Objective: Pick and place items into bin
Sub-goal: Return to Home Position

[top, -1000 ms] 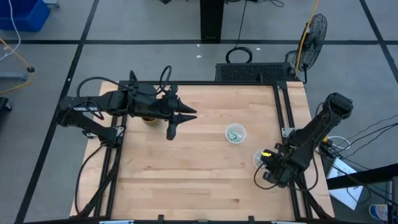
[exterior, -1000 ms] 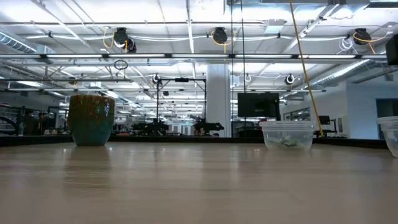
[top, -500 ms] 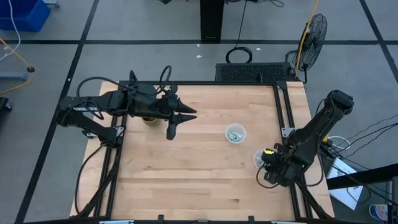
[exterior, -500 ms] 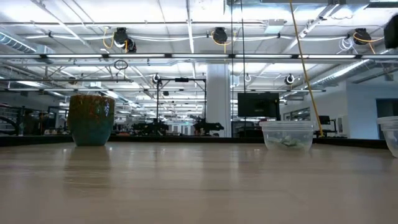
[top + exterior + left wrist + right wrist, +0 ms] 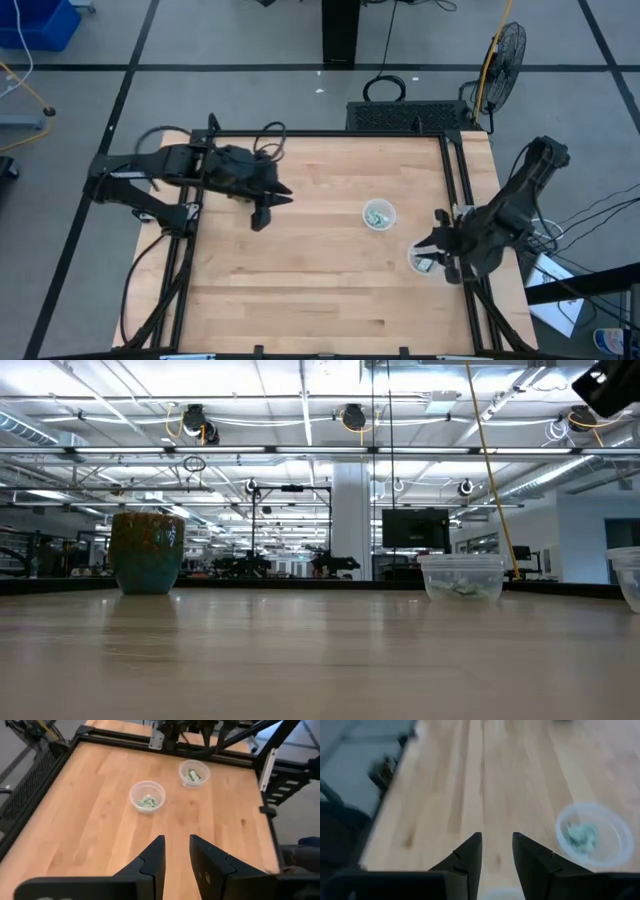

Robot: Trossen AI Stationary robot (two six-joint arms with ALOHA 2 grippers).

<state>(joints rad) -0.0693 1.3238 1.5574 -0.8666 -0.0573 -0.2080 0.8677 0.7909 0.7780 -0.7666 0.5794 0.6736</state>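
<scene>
Two clear plastic bowls stand on the wooden table, each holding small pale green-teal packets. One bowl [image 5: 377, 214] [image 5: 147, 797] [image 5: 592, 835] is right of the table's middle. The other [image 5: 420, 259] [image 5: 194, 772] sits near the right edge. My right gripper [image 5: 432, 246] [image 5: 496, 851] hovers part open high above that second bowl, pointing toward the table's left. My left gripper [image 5: 262, 210] [image 5: 175, 855] hangs part open over the left half of the table, far from both bowls. The low view shows only a piece of the right arm [image 5: 610, 385].
A brown and teal mug [image 5: 147, 552] stands on the far left part of the table; in the high view the left arm covers it. A black metal frame [image 5: 455, 180] borders the table. Bare wood lies across the middle and near side.
My left gripper has swung a little toward the table's left and near edge. My right gripper has risen, moved toward the far edge and turned to point across the table toward the left, over the bowl by the right edge. The bowls have stayed in place.
</scene>
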